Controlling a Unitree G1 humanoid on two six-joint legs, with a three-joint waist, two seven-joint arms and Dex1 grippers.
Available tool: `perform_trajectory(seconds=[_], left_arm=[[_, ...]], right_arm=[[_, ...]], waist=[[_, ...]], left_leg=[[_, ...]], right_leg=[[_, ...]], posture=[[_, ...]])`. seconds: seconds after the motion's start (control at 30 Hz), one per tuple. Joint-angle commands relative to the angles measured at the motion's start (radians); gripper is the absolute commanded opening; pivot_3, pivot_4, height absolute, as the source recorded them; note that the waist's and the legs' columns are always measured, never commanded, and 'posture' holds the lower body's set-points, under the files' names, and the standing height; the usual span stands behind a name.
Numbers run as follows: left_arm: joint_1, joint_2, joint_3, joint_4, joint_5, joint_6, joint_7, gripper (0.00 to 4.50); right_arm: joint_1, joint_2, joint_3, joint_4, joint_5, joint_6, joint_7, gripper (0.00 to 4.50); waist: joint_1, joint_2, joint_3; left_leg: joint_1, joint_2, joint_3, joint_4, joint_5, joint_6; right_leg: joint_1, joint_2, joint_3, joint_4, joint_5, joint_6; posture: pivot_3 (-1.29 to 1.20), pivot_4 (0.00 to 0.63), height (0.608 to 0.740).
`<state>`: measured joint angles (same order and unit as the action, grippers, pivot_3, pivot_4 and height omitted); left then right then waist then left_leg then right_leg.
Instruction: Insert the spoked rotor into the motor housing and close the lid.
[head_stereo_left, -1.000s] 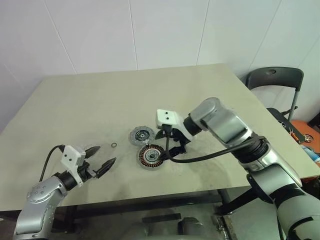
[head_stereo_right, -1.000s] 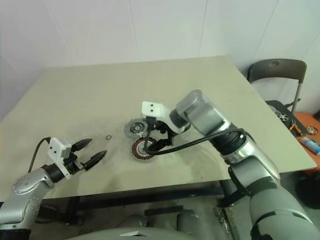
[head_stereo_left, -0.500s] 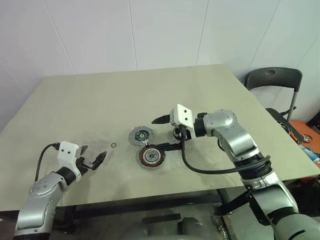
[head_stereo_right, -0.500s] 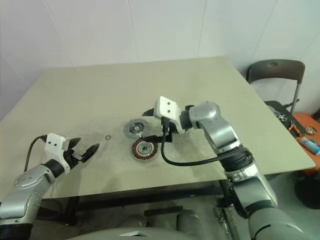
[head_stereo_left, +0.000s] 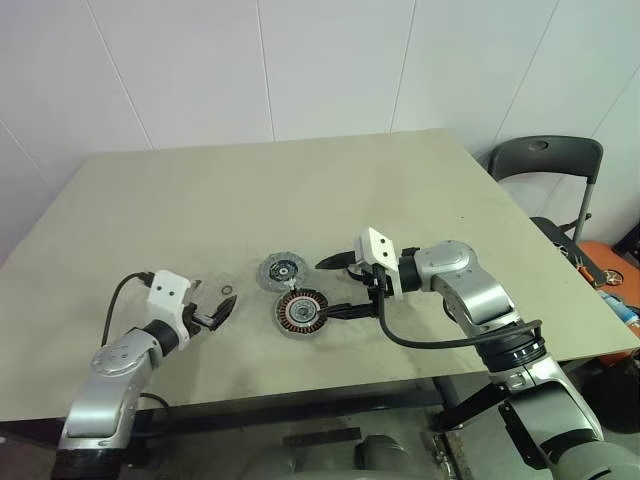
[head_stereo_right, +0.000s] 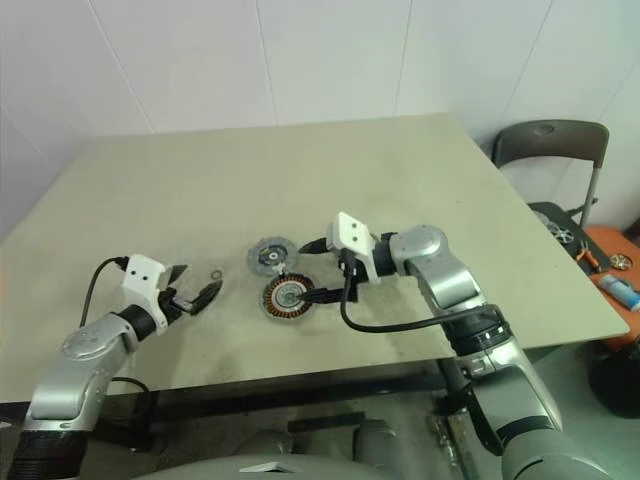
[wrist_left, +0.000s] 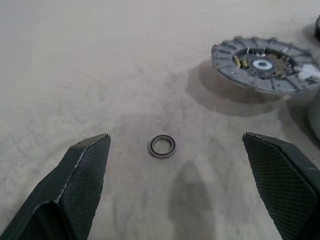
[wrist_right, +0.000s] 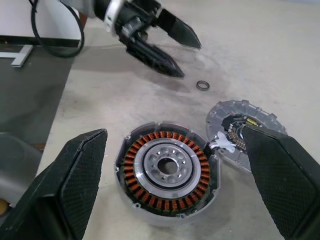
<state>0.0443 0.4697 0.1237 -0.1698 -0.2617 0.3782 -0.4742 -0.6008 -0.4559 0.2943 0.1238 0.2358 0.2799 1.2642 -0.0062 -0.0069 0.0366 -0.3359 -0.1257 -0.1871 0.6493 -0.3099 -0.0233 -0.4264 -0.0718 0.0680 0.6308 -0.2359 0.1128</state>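
The motor housing (head_stereo_left: 302, 313) lies flat near the table's (head_stereo_left: 180, 200) front edge, the lid (head_stereo_left: 283, 271) just beside it at eleven o'clock. Right gripper (head_stereo_left: 335, 288) — fingers spread, empty — straddles the housing's three o'clock side. Left gripper (head_stereo_left: 220, 311), released, faces a small ring (head_stereo_left: 228, 291).

table (head_stereo_left: 200, 190) bears motor housing (head_stereo_left: 301, 313), lid (head_stereo_left: 283, 271), ring (head_stereo_left: 228, 291).

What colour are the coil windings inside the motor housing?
Copper-orange, ringing the silver centre of the motor housing; it shows best in the right wrist view.
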Motion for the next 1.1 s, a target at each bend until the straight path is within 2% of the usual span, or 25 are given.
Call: perform_trajectory(seconds=[0.03, 0.27, 0.67, 1.1], left_arm=[[-0.033, -0.02, -0.003, 0.026, 0.034, -0.036, 0.037, 4.5], [-0.079, -0.061, -0.025, 0.052, 0.054, 0.042, 0.086, 4.5], [-0.193, -0.11, -0.027, 0.171, 0.027, 0.118, 0.1, 4.5], [-0.191, -0.098, -0.081, 0.181, 0.075, 0.17, 0.088, 4.5]], right_arm=[[-0.009, -0.005, -0.023, -0.018, 0.02, -0.009, 0.007, 4.48], [-0.006, -0.006, -0.022, -0.032, 0.027, -0.001, 0.007, 4.48], [-0.015, -0.003, -0.022, -0.03, 0.028, 0.003, 0.008, 4.48], [-0.022, -0.005, -0.03, -0.023, 0.027, 0.001, -0.001, 4.48]], waist=[[0.001, 0.0, 0.0], [0.018, 0.0, 0.0], [0.02, 0.0, 0.0], [0.02, 0.0, -0.001]], left_leg=[[0.0, 0.0, 0.0, 0.0, 0.0, 0.0], [0.0, 0.001, 0.0, 0.001, 0.001, -0.001], [0.0, 0.001, 0.0, 0.001, 0.001, -0.002], [0.0, 0.001, 0.0, 0.001, 0.002, -0.002]], right_leg=[[0.0, 0.0, 0.0, 0.0, 0.0, 0.0], [0.0, 0.001, 0.0, 0.0, 0.002, 0.0], [0.0, 0.001, 0.0, 0.0, 0.003, -0.001], [0.0, 0.001, 0.0, 0.0, 0.003, -0.001]], posture=[[0.0, 0.0, 0.74], [0.0, 0.0, 0.74], [0.0, 0.0, 0.74], [0.0, 0.0, 0.74]])
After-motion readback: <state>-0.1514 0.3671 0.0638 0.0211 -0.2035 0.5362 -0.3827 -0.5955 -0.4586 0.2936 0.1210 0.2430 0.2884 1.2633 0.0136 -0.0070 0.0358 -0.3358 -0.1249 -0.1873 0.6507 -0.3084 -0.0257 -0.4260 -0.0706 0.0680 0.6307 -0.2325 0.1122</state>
